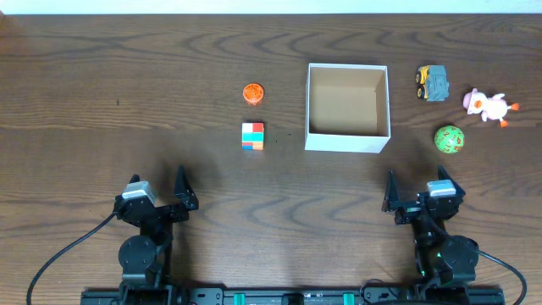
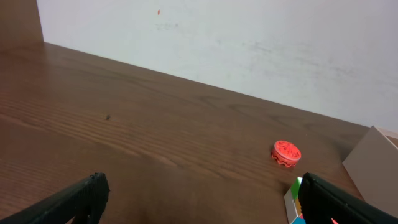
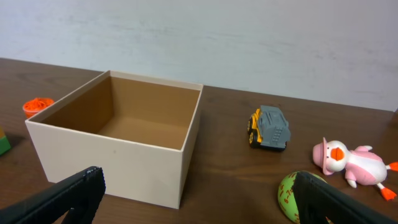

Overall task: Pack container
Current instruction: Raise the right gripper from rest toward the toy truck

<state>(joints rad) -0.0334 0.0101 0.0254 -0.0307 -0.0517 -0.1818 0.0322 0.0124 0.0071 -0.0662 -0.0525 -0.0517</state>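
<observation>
Two grippers sit over the near part of the table (image 1: 85, 102). I read the left gripper (image 1: 157, 180) and the right gripper (image 1: 415, 178) as released: fingers spread wide, nothing between them.

The container (image 1: 345, 141) stands upright at mid-table, open top up, ahead of the right gripper and slightly to its left. Its brown cardboard floor is in plain sight.

Five toys lie around it, all apart from its walls.
- Left side: an orange round toy (image 1: 252, 91) farther back and a multicoloured cube (image 1: 252, 135) nearer the arms.
- Right side: a grey-and-yellow toy truck (image 1: 432, 83), a pink-and-white duck (image 1: 487, 106) and a green ball (image 1: 449, 138).

The container separates the two groups.

View differences:
- The left wrist view, with the left gripper (image 2: 202, 193), shows the orange round toy (image 2: 286, 153) on open wood, the multicoloured cube (image 2: 293, 198) half hidden behind one finger, and only a corner of the container (image 2: 373, 162).
- The right wrist view, with the right gripper (image 3: 198, 186), shows the container (image 3: 112, 168) close ahead, the toy truck (image 3: 269, 127), the duck (image 3: 351, 163), and the green ball (image 3: 292, 194) partly covered by a finger. The orange round toy (image 3: 38, 104) peeks past the box's left corner.
- Only the overhead view shows both arms.
</observation>
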